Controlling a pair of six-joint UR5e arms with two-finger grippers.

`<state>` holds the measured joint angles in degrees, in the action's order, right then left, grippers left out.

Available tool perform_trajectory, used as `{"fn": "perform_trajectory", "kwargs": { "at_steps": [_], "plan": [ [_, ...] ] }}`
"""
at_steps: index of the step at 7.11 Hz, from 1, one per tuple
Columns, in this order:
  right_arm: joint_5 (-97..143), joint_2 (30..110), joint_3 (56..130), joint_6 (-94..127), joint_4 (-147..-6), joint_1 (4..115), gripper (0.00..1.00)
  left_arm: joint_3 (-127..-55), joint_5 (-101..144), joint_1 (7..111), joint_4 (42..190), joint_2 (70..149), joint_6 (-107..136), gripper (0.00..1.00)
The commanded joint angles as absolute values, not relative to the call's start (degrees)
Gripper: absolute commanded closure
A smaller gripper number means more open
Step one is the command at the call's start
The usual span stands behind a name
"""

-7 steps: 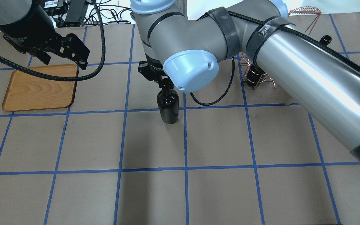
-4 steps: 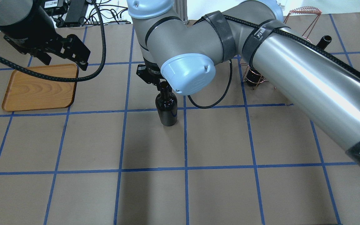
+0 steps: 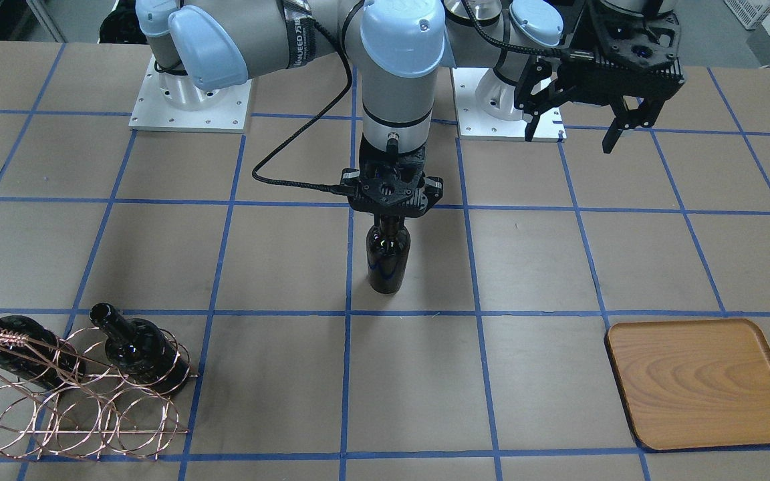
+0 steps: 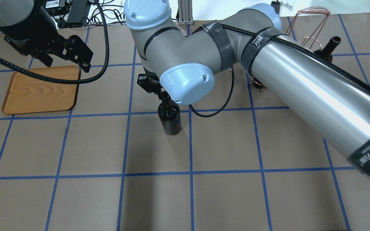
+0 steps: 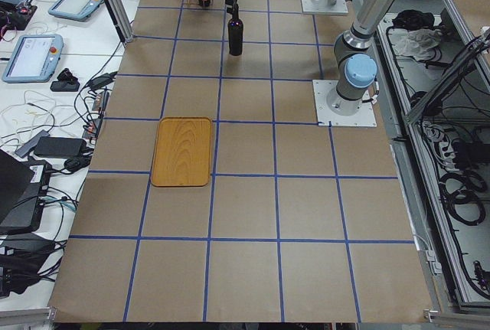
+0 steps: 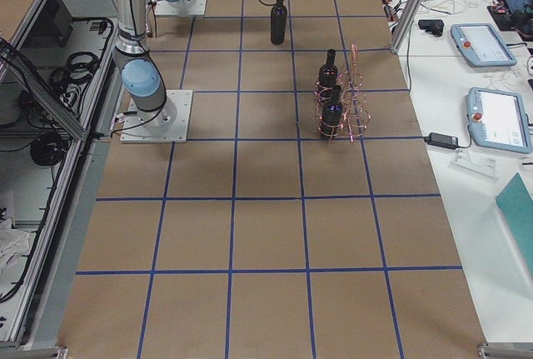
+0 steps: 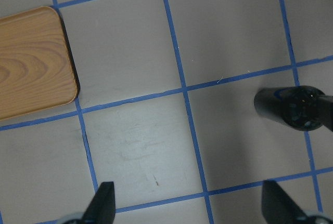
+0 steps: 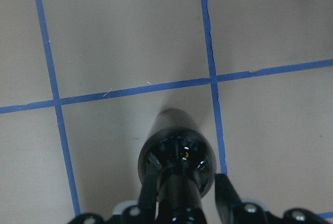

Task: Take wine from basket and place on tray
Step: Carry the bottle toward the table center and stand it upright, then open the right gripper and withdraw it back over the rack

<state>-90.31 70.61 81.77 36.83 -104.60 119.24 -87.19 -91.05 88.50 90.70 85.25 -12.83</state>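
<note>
Robotics laboratory. The worktop [image 5: 245,269] is papered brown and gridded with blue tape [image 5: 253,176], and the arm bases are bolted to metal plates [image 5: 367,119] on it. Beside the worktop are white benches [image 6: 441,84] with teach pendants [image 5: 31,56], bundled cables [image 5: 459,184] and aluminium frame posts [image 5: 111,1].

Glossy near-black glass wine bottle [image 3: 387,257]; thin copper-toned wire basket [image 3: 84,411]; grained orange-brown wooden tray [image 3: 702,381] — matt brown surface [image 3: 278,394].
</note>
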Motion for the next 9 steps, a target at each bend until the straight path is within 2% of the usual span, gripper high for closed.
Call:
{"fn": "perform_trajectory", "kwargs": {
  "at_steps": [1, 4, 9],
  "plan": [
    [-90.7, 72.5, 81.48, 36.83, -104.68, 119.18, 0.01, -87.19, -91.05, 88.51, 90.7, 85.25, -12.83, 0.0],
    [-90.62, 76.63, 81.12, 34.91, -103.89, 113.33, 0.0, -87.19, -91.05, 88.51, 90.7, 85.25, -12.83, 0.0],
    [-90.7, 79.19, 81.47, 11.09, -102.14, 96.88, 0.0, -87.19, -91.05, 88.59, 90.7, 85.25, -12.83, 0.0]
  ]
}}
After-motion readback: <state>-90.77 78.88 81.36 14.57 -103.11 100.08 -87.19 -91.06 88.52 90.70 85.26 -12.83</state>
